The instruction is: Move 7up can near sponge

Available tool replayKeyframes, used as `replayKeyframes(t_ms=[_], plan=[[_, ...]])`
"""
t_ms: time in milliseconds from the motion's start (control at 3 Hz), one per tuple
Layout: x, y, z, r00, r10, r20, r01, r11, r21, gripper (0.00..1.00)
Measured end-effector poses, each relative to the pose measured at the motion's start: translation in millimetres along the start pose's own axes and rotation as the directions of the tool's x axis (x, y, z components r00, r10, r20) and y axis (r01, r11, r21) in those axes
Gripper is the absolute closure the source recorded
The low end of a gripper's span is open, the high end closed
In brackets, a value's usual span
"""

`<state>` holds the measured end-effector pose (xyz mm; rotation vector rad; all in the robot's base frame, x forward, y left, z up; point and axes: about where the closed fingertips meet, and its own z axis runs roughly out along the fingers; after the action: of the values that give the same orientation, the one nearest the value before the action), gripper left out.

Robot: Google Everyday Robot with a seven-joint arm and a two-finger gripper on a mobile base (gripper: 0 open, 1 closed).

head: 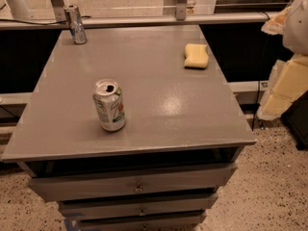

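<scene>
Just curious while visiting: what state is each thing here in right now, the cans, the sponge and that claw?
7up can, upright at the front left of the table, top opened, nothing touching it.
sponge, lying flat near the far right edge.
slim silver can, upright at the far left corner.
claw, off the right side, away from every item.

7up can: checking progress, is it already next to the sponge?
No, the 7up can stands front left, far from the back-right sponge, while the gripper hangs right of the table.
</scene>
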<state>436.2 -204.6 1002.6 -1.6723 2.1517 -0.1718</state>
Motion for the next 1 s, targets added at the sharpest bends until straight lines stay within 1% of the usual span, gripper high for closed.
replayKeyframes(t_ms=[333,667,1000], plan=[[-20,10,19,0.995,0.031,0.097,-0.028,0.9991,-0.032,0.00],[-55,27,52,0.960,0.098,0.263,-0.074,0.9925,-0.097,0.00],[-92,47,96,0.888,0.175,0.426,-0.111,0.9792,-0.170,0.00]])
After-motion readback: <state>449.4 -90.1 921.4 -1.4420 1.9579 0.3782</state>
